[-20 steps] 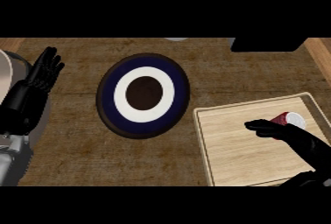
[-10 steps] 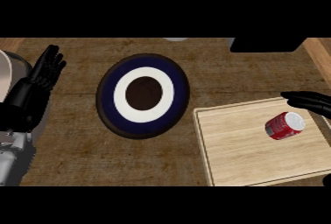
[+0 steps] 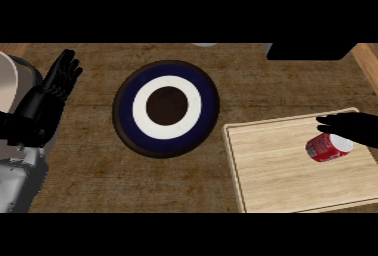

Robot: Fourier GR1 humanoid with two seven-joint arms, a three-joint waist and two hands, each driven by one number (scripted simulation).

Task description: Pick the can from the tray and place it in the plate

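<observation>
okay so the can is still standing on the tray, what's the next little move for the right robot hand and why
Probably lower the right robot hand onto the red can and curl around it. The can stands upright on the wooden tray, just below the robot hand's fingers, not yet held, and the plate to the left holds nothing. The left robot hand rests open at the left edge.

Brown wood-grain counter point(image 3: 96, 175) fills the view; dark block point(image 3: 306, 51) at far edge.
</observation>
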